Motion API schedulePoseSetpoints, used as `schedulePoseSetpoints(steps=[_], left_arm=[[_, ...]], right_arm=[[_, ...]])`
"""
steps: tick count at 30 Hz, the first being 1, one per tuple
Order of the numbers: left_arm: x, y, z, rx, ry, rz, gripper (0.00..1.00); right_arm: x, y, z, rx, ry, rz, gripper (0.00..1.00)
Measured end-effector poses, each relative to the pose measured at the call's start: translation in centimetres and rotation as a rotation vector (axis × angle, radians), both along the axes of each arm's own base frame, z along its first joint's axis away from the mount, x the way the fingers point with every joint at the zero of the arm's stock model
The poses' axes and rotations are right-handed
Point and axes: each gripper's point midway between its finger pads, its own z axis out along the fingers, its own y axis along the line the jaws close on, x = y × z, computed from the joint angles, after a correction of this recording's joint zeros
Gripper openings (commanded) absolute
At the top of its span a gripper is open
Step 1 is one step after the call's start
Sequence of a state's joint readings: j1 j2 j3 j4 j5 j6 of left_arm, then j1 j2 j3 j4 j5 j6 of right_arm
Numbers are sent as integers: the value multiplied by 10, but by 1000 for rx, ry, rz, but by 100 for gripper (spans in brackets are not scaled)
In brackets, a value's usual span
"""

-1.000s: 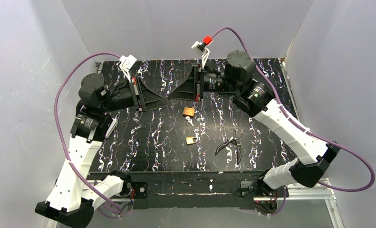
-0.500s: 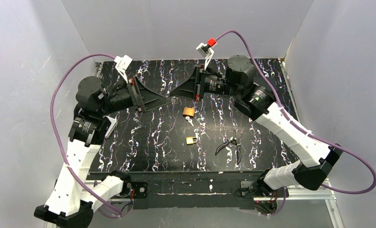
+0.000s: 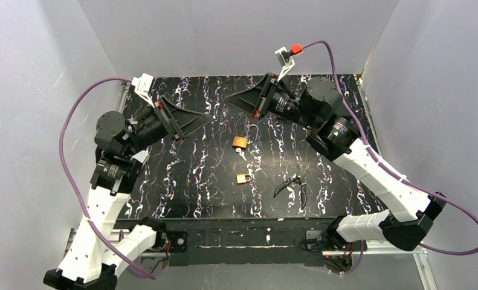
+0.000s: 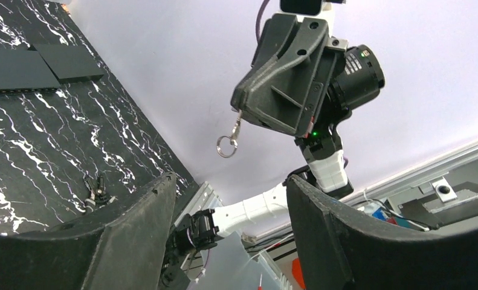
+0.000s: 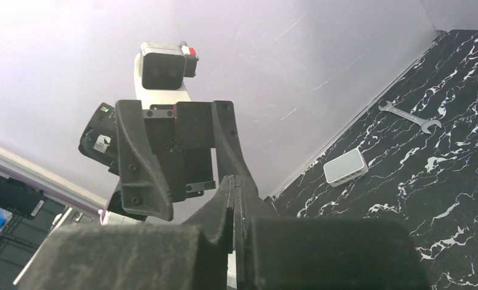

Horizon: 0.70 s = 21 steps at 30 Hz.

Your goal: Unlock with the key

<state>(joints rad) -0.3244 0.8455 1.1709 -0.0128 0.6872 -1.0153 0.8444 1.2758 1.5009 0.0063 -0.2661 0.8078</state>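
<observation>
Both arms are up off the table [image 3: 164, 199] and facing each other across the far half. The right gripper [image 3: 230, 101] hangs at 12 o'clock from the far padlock [image 3: 240, 142], its fingers pressed flat together. The right wrist view shows no gap between them at all. From the left wrist camera, the key [image 4: 240, 115] is nipped right at those closed tips. Only a sliver of metal shows below them, and one small key ring [image 4: 227, 146] dangles free underneath in mid-air.

The left gripper [image 3: 197, 121] sits at about 10 o'clock from that same padlock. Its two fingers [image 4: 145, 235] are spread wide with nothing between them, and they frame the right gripper in its own camera.

Now the count on the table. There are two brass padlocks, and the near padlock [image 3: 243, 179] lies at 6 o'clock from the far one, the pair close together but apart. One pair of black-handled pliers [image 3: 293, 184] lies at 3 o'clock from the near padlock with its handles splayed. The right wrist view adds one silver open-ended wrench [image 5: 408, 116] lying flat by the wall, and one small white box [image 5: 345, 167] near it at roughly 7 o'clock. Neither gripper touches a padlock.
</observation>
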Motion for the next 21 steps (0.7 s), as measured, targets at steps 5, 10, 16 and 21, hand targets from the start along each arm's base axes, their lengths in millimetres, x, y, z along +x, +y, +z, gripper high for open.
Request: schedulePoseSetpoints(steps=[5, 10, 16, 21], left_arm=[[13, -5, -4, 3, 17, 2, 65], [17, -14, -9, 10, 29, -13, 63], [17, -20, -8, 7, 22, -16, 57], [18, -23, -4, 0, 7, -12, 50]], right_arm=[[4, -1, 4, 23, 22, -22, 1], [7, 1, 3, 33, 44, -28, 1], [13, 8, -6, 24, 81, -27, 1], [14, 10, -8, 22, 92, -25, 1]])
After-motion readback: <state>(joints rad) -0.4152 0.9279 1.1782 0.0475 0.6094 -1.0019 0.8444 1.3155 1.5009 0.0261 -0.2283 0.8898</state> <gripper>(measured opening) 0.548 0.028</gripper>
